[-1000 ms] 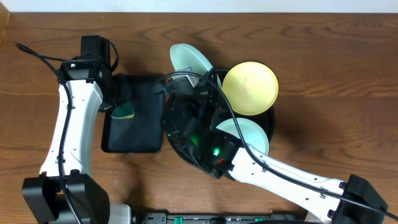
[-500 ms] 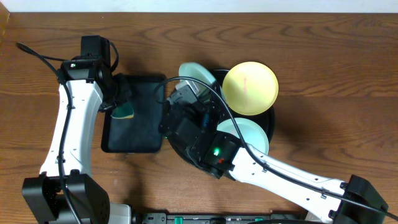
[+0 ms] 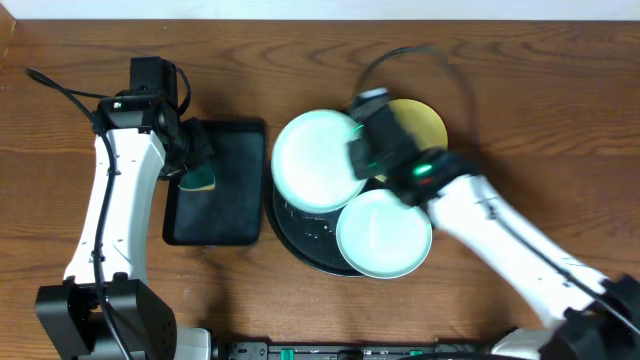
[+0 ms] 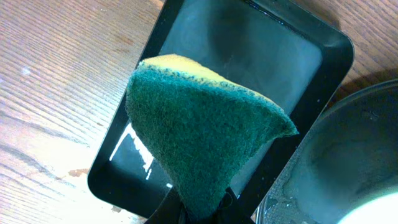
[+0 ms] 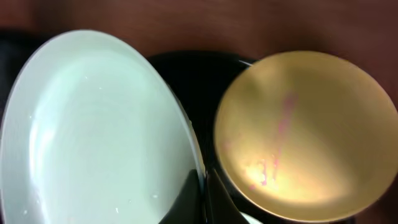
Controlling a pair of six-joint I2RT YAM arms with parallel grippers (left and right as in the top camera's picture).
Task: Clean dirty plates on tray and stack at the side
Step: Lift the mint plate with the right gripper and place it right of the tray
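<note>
My right gripper (image 3: 360,152) (image 5: 203,186) is shut on the rim of a pale mint-blue plate (image 3: 315,160) (image 5: 93,130), held face up over the left part of the round black tray (image 3: 295,235). A second mint-blue plate (image 3: 383,233) lies at the tray's front right. The pale yellow plate (image 3: 425,122) (image 5: 298,130), with pink marks on it, sits at the tray's back right, partly hidden by my right arm. My left gripper (image 3: 195,165) (image 4: 202,208) is shut on a green and yellow sponge (image 3: 200,178) (image 4: 199,137) above the rectangular tray.
A smaller black rectangular tray (image 3: 225,215) (image 4: 273,68) lies left of the round tray, almost touching it. Bare wooden table (image 3: 540,100) lies to the right and behind.
My right arm has swung from over the middle of the round tray to the right side. The mint-blue plate has turned from tilted at the tray's back to face up over its left part. The left arm has not moved.
</note>
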